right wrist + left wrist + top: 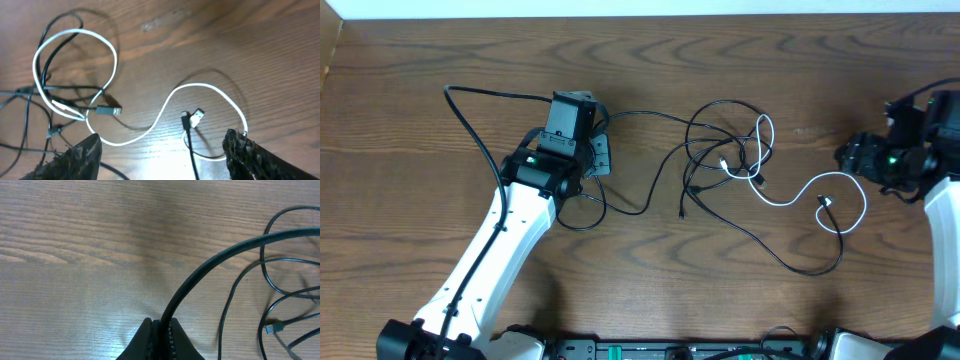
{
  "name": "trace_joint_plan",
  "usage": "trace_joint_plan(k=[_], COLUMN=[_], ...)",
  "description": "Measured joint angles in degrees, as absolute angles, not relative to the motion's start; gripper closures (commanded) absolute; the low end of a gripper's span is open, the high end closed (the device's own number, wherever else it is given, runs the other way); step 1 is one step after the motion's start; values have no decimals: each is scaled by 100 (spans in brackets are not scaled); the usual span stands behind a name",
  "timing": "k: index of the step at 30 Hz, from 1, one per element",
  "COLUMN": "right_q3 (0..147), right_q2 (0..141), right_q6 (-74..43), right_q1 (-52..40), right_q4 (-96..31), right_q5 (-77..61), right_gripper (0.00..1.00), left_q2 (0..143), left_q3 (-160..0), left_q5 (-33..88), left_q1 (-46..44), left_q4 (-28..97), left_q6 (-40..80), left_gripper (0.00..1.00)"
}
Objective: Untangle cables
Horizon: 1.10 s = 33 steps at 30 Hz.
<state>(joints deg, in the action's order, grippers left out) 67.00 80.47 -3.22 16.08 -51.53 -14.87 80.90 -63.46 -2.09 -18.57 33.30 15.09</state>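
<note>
Several thin black cables (712, 150) and one white cable (790, 195) lie tangled on the wooden table, right of centre. My left gripper (601, 152) is shut on a black cable (210, 265) that runs from the jaws (162, 332) right toward the tangle. My right gripper (850, 155) is open and empty, just right of the white cable's loop. In the right wrist view the white cable (165, 107) curves between the spread fingers (165, 152), with its white plug (198, 117) beside a black plug (186, 120).
The thicker black arm cable (480, 95) arcs at the left behind the left arm. A black loop (582, 215) lies by the left arm's forearm. The table's far edge (640, 14) runs along the top.
</note>
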Motion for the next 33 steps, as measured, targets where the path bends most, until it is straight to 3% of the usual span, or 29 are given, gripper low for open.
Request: trace_joint_plan(k=[21, 33], right_q3=[6700, 6700], right_q2=[9275, 9301], right_q6=[-316, -316], right_q1=[-239, -370], right_q4=[-4639, -4377], right_q5=[-2012, -1968], right_gripper=[23, 23], left_q2=[8090, 8090], left_q3=[-6346, -6346], left_q5=[-209, -209], left_q1=[-1857, -1857], left_q4=[3345, 3345], left_q6=[1500, 1500], left_gripper=[93, 93])
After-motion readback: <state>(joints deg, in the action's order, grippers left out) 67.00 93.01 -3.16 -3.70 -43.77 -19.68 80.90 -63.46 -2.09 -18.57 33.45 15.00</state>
